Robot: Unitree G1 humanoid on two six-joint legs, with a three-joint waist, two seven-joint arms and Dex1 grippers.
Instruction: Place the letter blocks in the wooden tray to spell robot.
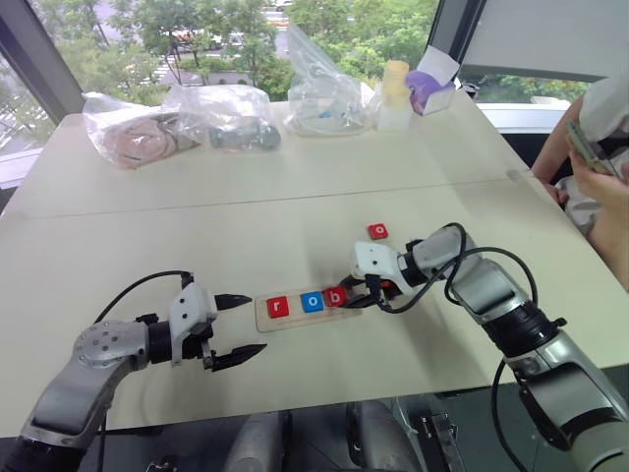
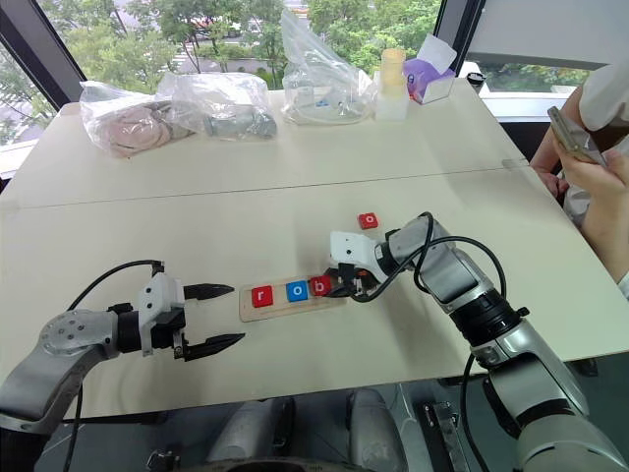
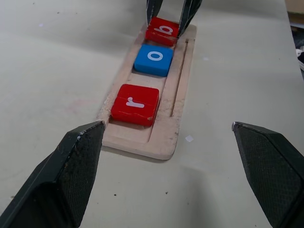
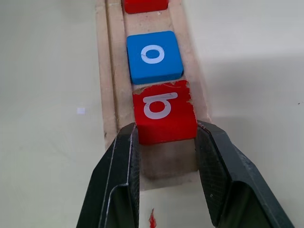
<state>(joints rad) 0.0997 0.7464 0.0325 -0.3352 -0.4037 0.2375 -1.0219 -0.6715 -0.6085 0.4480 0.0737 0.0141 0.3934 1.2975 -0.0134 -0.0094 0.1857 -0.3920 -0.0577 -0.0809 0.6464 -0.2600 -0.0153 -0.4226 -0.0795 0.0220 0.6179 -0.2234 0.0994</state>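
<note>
Pale table (image 1: 295, 197) up front, plastic bags (image 1: 177, 123) far side, a person's hand (image 1: 590, 162) at right. Wooden tray (image 1: 263, 317) holds r (image 1: 277, 307), o (image 1: 313, 301); spare red o tile (image 1: 377, 232) lies beyond. My left gripper (image 3: 166, 137) gapes wide just beside the tray's end. My right gripper (image 4: 166, 156) pinches the b block (image 4: 164, 111) over the slot.

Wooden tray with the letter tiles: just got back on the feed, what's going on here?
The right gripper is shut on the red b block, setting it into the wooden tray as the third letter. The red r block and blue o block already sit in the slot. A red o block lies loose on the table beyond the tray. The left gripper hovers open at the tray's r end, touching nothing.
</note>
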